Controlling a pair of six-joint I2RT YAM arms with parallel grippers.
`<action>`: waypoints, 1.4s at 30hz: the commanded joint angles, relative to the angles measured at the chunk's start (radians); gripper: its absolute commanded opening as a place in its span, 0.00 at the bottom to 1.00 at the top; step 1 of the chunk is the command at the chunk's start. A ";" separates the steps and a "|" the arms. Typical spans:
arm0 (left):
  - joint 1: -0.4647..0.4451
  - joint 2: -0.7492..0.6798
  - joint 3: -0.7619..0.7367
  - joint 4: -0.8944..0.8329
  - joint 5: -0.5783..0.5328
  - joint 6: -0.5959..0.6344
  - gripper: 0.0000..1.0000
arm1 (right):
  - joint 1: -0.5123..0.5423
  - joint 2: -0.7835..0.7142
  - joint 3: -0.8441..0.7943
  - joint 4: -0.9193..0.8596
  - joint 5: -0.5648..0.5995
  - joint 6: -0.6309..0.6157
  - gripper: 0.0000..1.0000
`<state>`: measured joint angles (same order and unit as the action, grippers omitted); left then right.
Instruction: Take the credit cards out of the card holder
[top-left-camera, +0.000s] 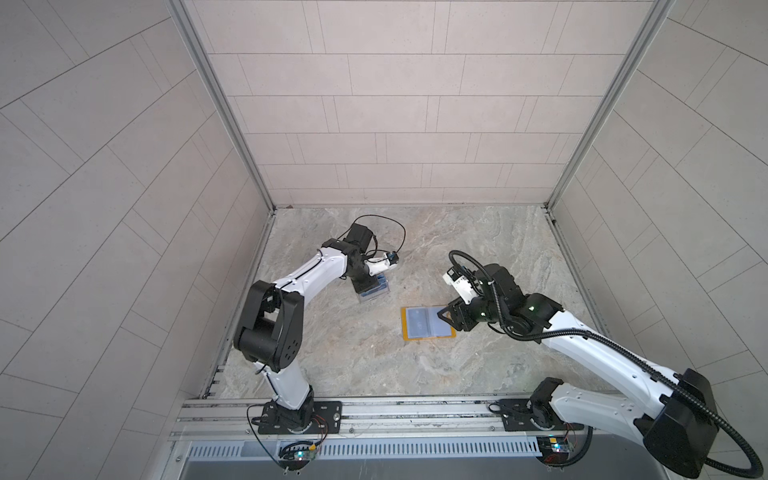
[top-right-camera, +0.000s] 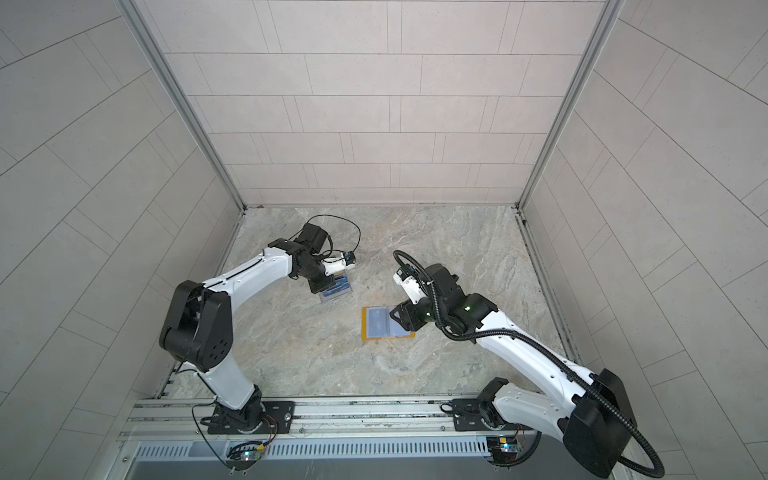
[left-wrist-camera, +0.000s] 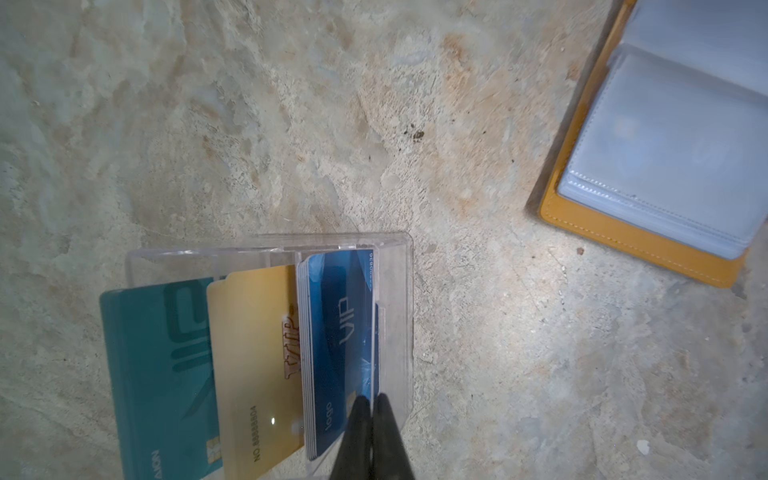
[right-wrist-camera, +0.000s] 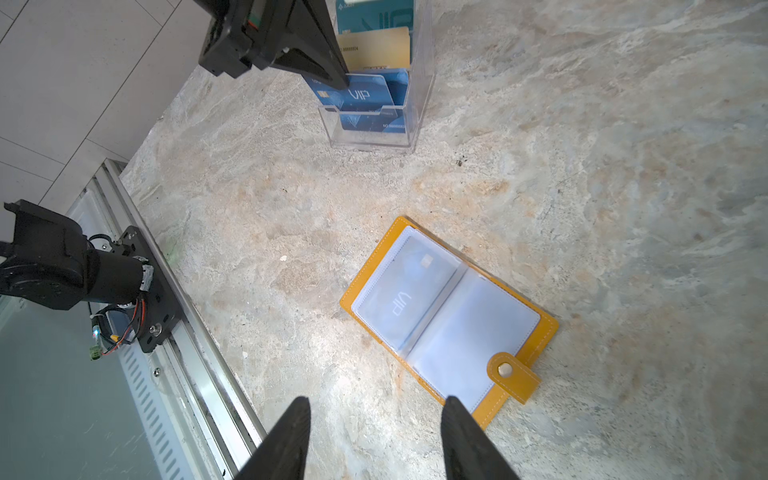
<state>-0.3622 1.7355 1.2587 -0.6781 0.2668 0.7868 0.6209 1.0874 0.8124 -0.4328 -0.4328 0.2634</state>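
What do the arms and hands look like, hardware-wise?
The left arm and right arm have white link shells and black joint housings. The right one carries a thick black corrugated conduit and small green lights. The left one has a thin black cable loop. The left hand and right hand each have two black, tapered fingers.

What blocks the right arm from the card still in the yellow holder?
Probably yes. The right gripper hangs open above the card holder, lying open; the left gripper is off at the acrylic stand, shut on a blue card. Only a sleeve covers the target card.
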 joint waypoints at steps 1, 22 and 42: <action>-0.001 0.010 0.015 -0.002 0.008 0.011 0.00 | -0.004 -0.001 -0.010 -0.017 0.015 -0.004 0.53; 0.006 0.079 0.047 0.033 0.041 -0.070 0.06 | -0.004 -0.003 -0.019 -0.017 0.045 0.002 0.53; 0.014 -0.028 -0.002 0.147 -0.090 -0.133 0.19 | -0.004 0.000 -0.037 -0.009 0.187 0.020 0.54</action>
<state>-0.3534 1.7626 1.2728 -0.5800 0.2260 0.6750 0.6209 1.0874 0.7921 -0.4370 -0.3084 0.2718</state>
